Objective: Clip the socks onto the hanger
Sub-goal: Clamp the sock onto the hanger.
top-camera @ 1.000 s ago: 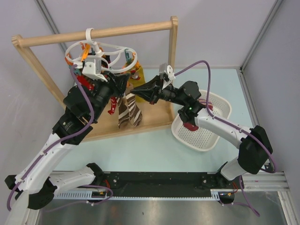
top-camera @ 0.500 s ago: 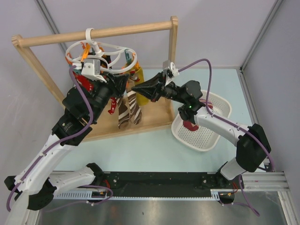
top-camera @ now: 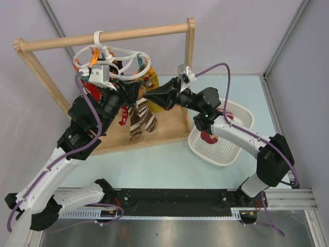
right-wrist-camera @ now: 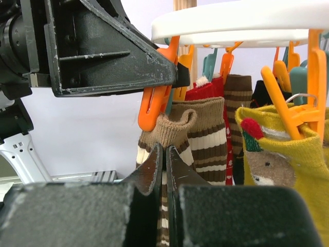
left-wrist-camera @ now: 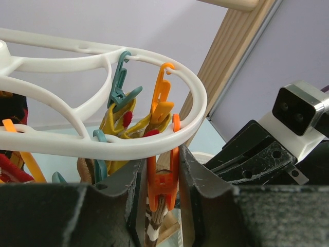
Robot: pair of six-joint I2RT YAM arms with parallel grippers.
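Note:
The white oval hanger hangs by its hook from the wooden rail. My left gripper is shut on an orange peg under the hanger's rim. My right gripper is shut on a brown sock with cream stripes and holds its cuff up against that peg's lower end. In the left wrist view the sock's top sits between the peg's lower tips. A second brown striped sock and the red patterned sock hang clipped behind it.
The wooden rail frame stands at the back left, its base under the socks. A mustard-yellow sock hangs clipped on the right of the hanger. A white perforated basket lies at the right, under my right arm.
My right gripper has moved up slightly at the hanger with the brown sock, still beside the left gripper. The hanging brown socks have swung slightly. The left arm has barely moved.

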